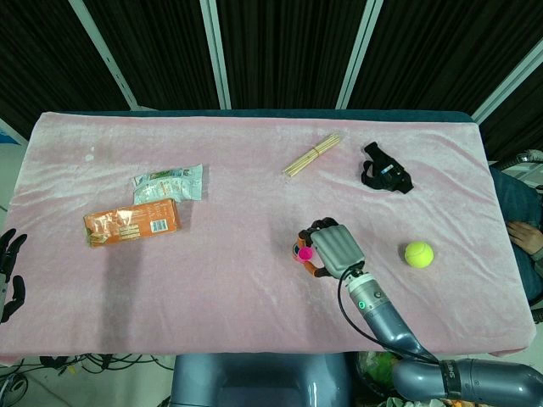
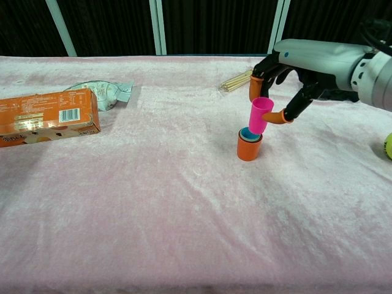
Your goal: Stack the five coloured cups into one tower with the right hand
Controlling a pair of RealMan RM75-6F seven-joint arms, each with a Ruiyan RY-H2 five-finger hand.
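Observation:
My right hand (image 2: 306, 64) (image 1: 333, 248) pinches a pink cup (image 2: 260, 115) (image 1: 304, 252) between its orange fingertips (image 2: 274, 116) and holds it, slightly tilted, just above the stack. The stack (image 2: 249, 144) is an orange cup with a blue cup nested inside it, standing on the pink cloth. In the head view the hand hides most of the stack. My left hand (image 1: 8, 270) hangs off the table's left edge, fingers apart, holding nothing.
An orange packet (image 1: 131, 222) and a clear snack bag (image 1: 168, 182) lie at the left. A bundle of sticks (image 1: 314, 154) and a black strap (image 1: 386, 176) lie at the back. A tennis ball (image 1: 417, 253) sits right of the hand.

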